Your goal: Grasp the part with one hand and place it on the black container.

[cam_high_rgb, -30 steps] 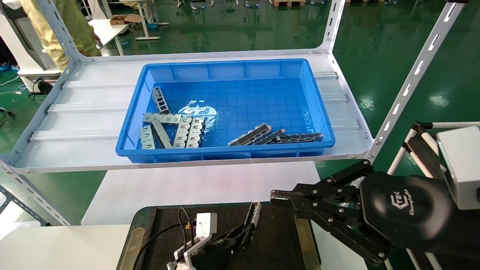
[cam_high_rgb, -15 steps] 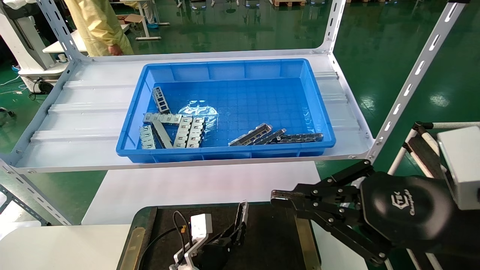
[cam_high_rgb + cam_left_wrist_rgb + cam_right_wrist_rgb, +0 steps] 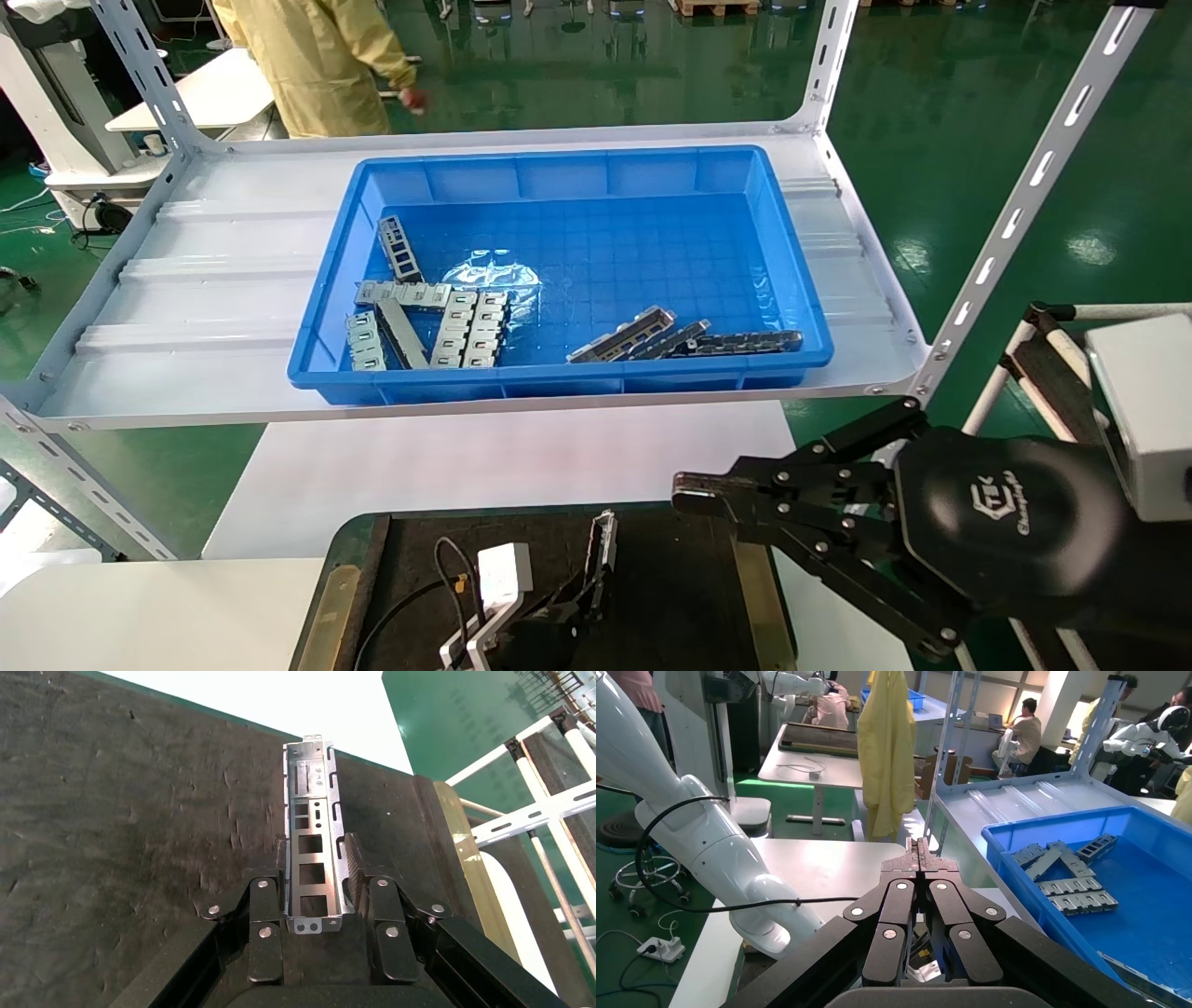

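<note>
Black felt of the container (image 3: 670,596) lies under the left end effector (image 3: 582,610), which is grasping the part (image 3: 313,846). Right end effector (image 3: 694,494) hangs clenched at the near right.

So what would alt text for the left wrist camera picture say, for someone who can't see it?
The robot's left hand grips a narrow silver metal part with rectangular openings, holding it just above the black container, a felt-like tray. The part sticks out past the fingers, which close on its two long sides. A brass-coloured edge strip runs along one side of the tray.
</note>
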